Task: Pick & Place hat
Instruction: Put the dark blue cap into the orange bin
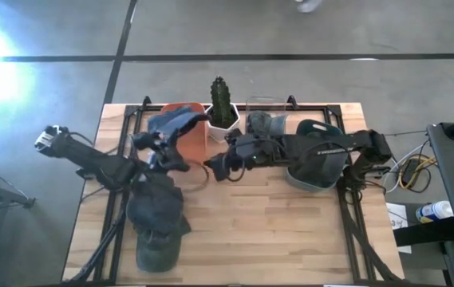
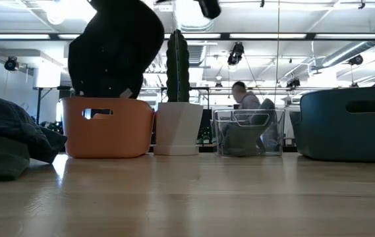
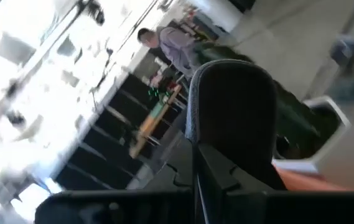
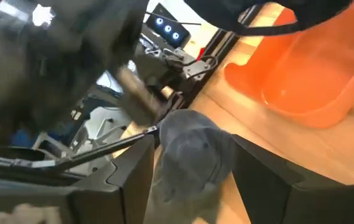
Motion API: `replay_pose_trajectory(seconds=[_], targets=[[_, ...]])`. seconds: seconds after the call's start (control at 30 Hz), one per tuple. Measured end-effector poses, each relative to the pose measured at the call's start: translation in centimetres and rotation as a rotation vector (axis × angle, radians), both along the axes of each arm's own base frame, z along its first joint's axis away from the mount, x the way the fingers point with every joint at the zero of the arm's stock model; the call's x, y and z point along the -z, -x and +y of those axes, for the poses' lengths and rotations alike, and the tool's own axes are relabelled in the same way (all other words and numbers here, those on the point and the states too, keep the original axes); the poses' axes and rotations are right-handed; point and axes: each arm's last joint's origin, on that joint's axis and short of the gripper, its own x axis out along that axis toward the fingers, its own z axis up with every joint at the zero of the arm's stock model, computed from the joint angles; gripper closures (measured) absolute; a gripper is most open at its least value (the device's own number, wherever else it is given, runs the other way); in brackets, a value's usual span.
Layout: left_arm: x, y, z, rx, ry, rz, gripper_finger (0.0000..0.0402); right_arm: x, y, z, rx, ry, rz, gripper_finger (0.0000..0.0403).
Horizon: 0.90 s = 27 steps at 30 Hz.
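**Hat held over the orange bin**

Looking straight down from the high view, I see the left gripper (image 1: 167, 151) near the back-left part of the desk (image 1: 274, 231), at the front of the orange bin (image 1: 188, 131), with a dark blue hat (image 1: 175, 121) draped over that bin. I cannot tell from here whether its fingers are clenched on the cloth. The right gripper (image 1: 217, 169) reaches across the middle of the desk, just beside the bin's front right corner. A pile of dark hats (image 1: 157, 219) lies toward the front-left edge, a potted cactus (image 1: 223, 104) stands at the back edge, and a teal bin (image 1: 316, 155) sits under the right arm.

In the low view, the hat (image 2: 115, 49) hangs above the orange bin (image 2: 107, 126), its lower edge at the rim. A person (image 2: 246, 99) sits in the room behind.

In the left wrist view, the hat's dark brim (image 3: 232, 106) fills the middle, held between the closed fingers.

In the right wrist view, the right gripper (image 4: 192, 180) has its fingers spread apart, released, with a grey hat (image 4: 192, 152) on the desk between them.
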Motion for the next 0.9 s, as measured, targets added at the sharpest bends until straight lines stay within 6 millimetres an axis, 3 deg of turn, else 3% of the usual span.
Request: replay_pose_trajectory(seconds=[0.17,0.33,0.5,0.7,0.9], targets=[[-1.1,0.8,1.9,-0.066,0.1,-0.273,0.04,-0.2,1.5,2.3,0.066,0.045,0.062,0.0202],[-0.9,0.8,4.2,-0.168,0.107,-0.344,0.04,-0.8,3.1,3.4,0.16,0.085,0.077,0.0202],[1.5,0.1,5.6,-0.23,0.106,-0.373,0.04,-0.7,3.3,4.1,0.153,0.085,0.093,0.0202],[5.0,-1.0,5.4,-0.223,0.125,-0.402,0.04,-0.6,3.8,4.6,0.168,0.062,0.113,0.0204],[8.5,-2.3,5.3,-0.224,0.09,-0.256,0.04,-0.2,4.2,5.1,0.17,0.054,0.153,0.0204]])
